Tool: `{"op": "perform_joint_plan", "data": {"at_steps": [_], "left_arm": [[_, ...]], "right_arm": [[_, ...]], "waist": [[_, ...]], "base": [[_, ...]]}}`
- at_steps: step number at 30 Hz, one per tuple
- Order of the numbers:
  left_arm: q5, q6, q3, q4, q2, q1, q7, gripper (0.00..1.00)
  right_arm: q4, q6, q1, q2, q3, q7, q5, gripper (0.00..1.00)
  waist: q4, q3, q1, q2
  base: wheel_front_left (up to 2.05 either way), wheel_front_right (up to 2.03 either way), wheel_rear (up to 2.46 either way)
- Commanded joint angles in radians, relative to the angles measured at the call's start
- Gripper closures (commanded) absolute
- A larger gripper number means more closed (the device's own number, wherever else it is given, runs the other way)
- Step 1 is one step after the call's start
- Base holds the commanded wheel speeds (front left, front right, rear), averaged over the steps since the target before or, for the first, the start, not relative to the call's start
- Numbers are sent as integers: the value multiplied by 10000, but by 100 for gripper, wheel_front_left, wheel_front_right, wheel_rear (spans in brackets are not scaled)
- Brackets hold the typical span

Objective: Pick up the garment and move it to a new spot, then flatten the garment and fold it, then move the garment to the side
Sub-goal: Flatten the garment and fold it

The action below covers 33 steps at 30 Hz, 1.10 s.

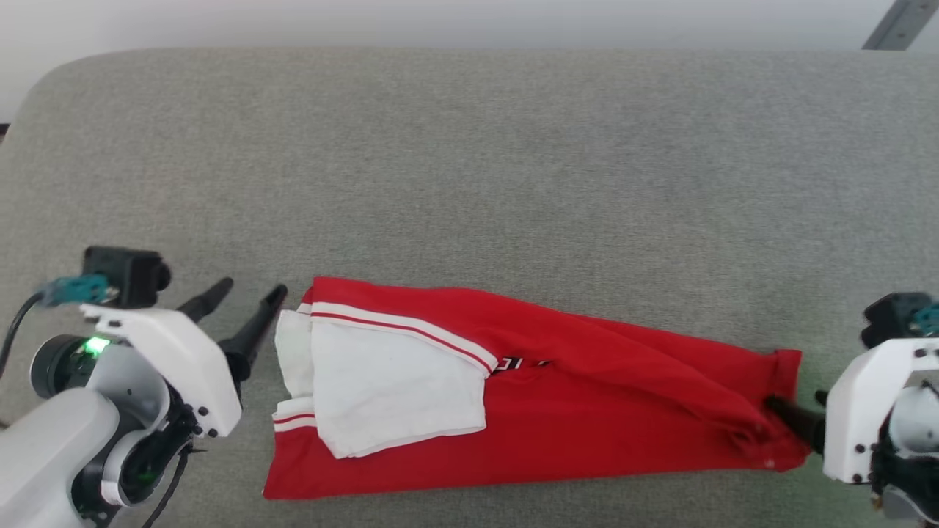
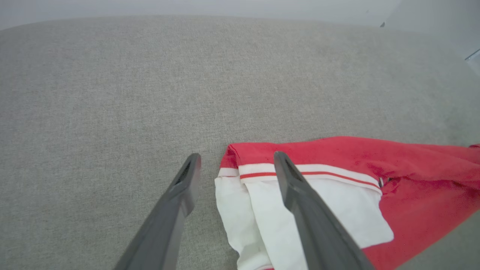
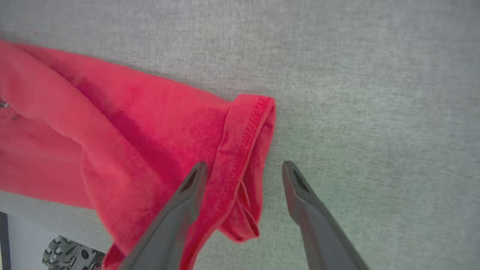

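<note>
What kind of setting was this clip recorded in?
Probably an indoor test room: a grey fabric-covered table with rounded corners, a bare pale wall behind it, and a red garment laid out for folding.

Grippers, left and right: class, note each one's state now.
Left gripper: open, holding nothing, by the garment.
Right gripper: open, holding nothing.

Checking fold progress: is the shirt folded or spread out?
Folded. The garment lies as a long narrow band on the grey surface, its red layers doubled over, with a white sleeve folded across its left end.
</note>
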Motion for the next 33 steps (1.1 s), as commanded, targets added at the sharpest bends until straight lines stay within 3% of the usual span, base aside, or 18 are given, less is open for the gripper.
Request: {"op": "perform_joint_plan", "data": {"at_steps": [1, 8, 12, 13, 14, 15, 16, 17, 25, 29, 33], "left_arm": [[129, -108, 224, 288, -137, 320, -738, 0], [455, -467, 791, 1392, -544, 993, -3154, 0], [649, -730, 1328, 2099, -964, 1411, -3609, 0], [752, -829, 1536, 2235, -1104, 1543, -3649, 0], [975, -899, 1865, 2299, -1283, 1630, -3675, 0], [1208, -970, 2280, 2363, -1441, 1746, -3668, 0], [1208, -970, 2280, 2363, -1441, 1746, -3668, 0], [1523, -1075, 2694, 2412, -1663, 1970, -3668, 0], [4065, -2500, 6433, 2435, -3648, 3880, -3671, 0], [5017, -3208, 7663, 2477, -4460, 4501, -3669, 0], [5940, -3648, 8531, 2366, -5216, 4875, -3670, 0]], "right_arm": [[353, -4, -81, 21, 156, -88, 28, 0], [1838, -4, -649, 184, 850, -547, 371, 0], [2700, 1, -981, 265, 1476, -669, 774, 0], [2869, 6, -1038, 314, 1624, -652, 956, 12], [2969, 16, -1089, 347, 1749, -662, 1133, 58], [3003, 33, -1136, 332, 1884, -651, 1288, 89], [3003, 33, -1136, 332, 1884, -651, 1288, 89], [3052, 33, -1179, 300, 1969, -609, 1473, 100], [3027, -4, -1649, -389, 1004, -1052, 2030, 100], [3159, -4, -1683, -671, 348, -1179, 1898, 100], [3352, -4, -1766, -1043, -440, -1179, 1732, 100]], "waist": [[90, 38, 0, 0], [307, 111, 0, 0], [452, 104, 0, 0], [490, 94, 0, 0], [531, 83, 0, 0], [575, 68, 0, 0], [575, 68, 0, 0], [606, 53, 0, 0], [684, -98, 0, 0], [637, -165, 0, 0], [558, -203, 0, 0]], "base": [[0, 0, 0], [0, 0, 0], [0, 0, 0], [0, 0, 0], [0, 0, 0], [0, 0, 0], [0, 0, 0], [0, 0, 0], [0, 0, 0], [0, 0, 0], [0, 0, 0]]}}
